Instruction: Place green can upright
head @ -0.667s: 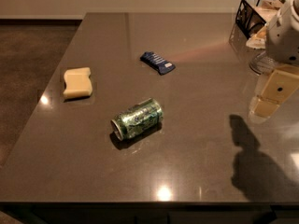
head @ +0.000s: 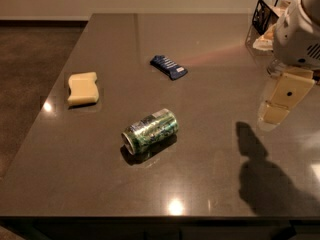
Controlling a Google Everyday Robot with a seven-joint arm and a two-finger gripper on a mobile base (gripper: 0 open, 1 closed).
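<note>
one green can [head: 150, 130], one blue wrapper [head: 169, 67], one sponge [head: 83, 88], one tool [head: 275, 115] above table [head: 90, 184].

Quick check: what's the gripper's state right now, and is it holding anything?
Gripper: above the right side of the table, well apart from the green can, which lies on its side; open or closed cannot be told.

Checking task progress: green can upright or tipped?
Tipped. The green can lies on its side on the table, a silver end facing lower left. The gripper hangs well to its right, apart from it.
</note>
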